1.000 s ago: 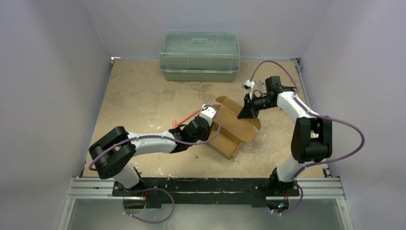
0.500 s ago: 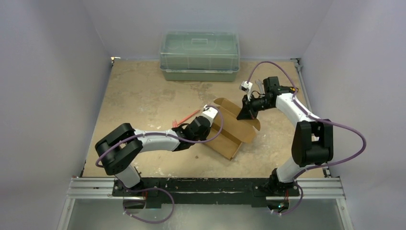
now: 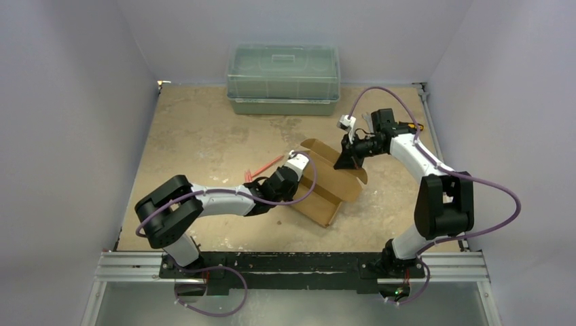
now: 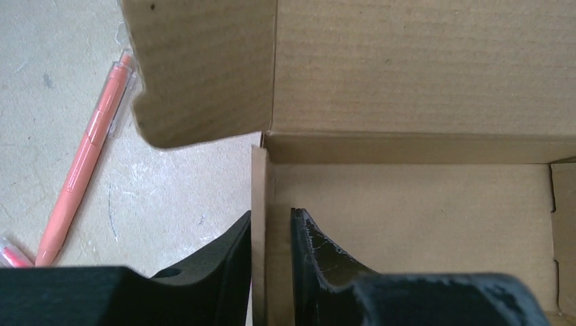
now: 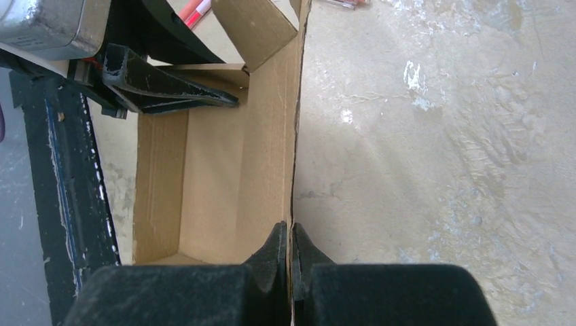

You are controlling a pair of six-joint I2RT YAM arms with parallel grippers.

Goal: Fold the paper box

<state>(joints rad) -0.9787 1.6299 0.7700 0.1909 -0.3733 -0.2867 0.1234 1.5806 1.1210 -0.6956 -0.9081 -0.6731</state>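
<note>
No text, label, brand, number or sign is legible anywhere, neither on the paper box point(image 3: 329, 187) nor the table point(image 3: 204, 136).

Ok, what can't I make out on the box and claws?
- Left wrist: whether the left claw truly pinches the paper box wall; frame crops the box.
- Right wrist: wall under the right claw, hidden by its body.
- Top external: both claws' tips, hidden by their wrists.

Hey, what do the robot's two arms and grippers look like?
The left arm and right arm have white links, bulky black joints and looping purple cables. The left gripper and right gripper have matte black, tapered wedge fingers.
</note>
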